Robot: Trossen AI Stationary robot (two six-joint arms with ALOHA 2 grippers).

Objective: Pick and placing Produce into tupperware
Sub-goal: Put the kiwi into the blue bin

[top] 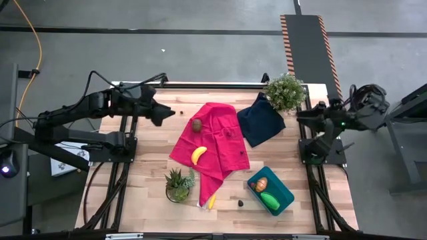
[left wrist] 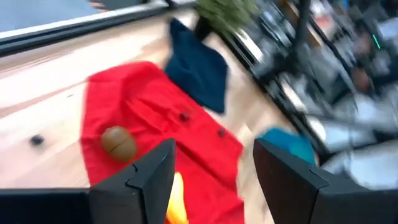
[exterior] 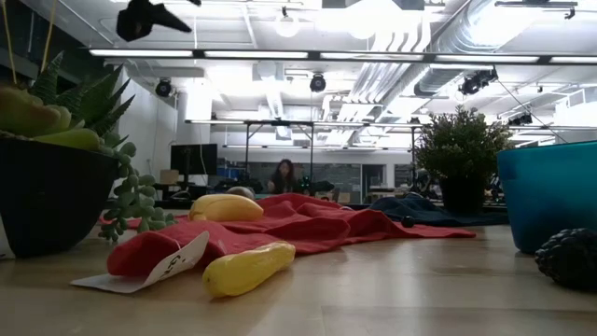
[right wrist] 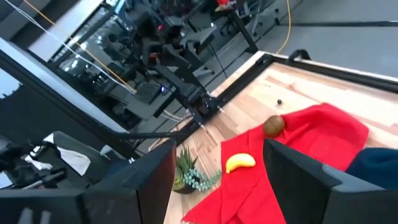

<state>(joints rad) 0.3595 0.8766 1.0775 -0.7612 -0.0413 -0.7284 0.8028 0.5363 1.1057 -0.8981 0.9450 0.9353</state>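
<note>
My left gripper (top: 167, 115) open, empty, up over table's back left edge. Brown piece (top: 197, 124) on red cloth (top: 217, 143) just ahead of fingertips, banana (top: 198, 155) beyond it. My right gripper (top: 301, 117) open, empty, beside navy cloth (top: 261, 119). Teal tub (top: 283, 193) holds orange piece (top: 261, 185) and green piece (top: 270, 201); yellow squash (top: 211, 201) near cloth's front edge.

The wooden table (top: 140, 180) carries a red cloth (top: 217, 143), navy cloth (top: 261, 120), two potted plants (top: 179, 183), teal tupperware (top: 285, 193), and perhaps a pinecone (top: 240, 201).

1 banana; 1 yellow squash; 2 cloths (top: 212, 143); 2 plants (top: 285, 92); 1 tub (top: 283, 189)
</note>
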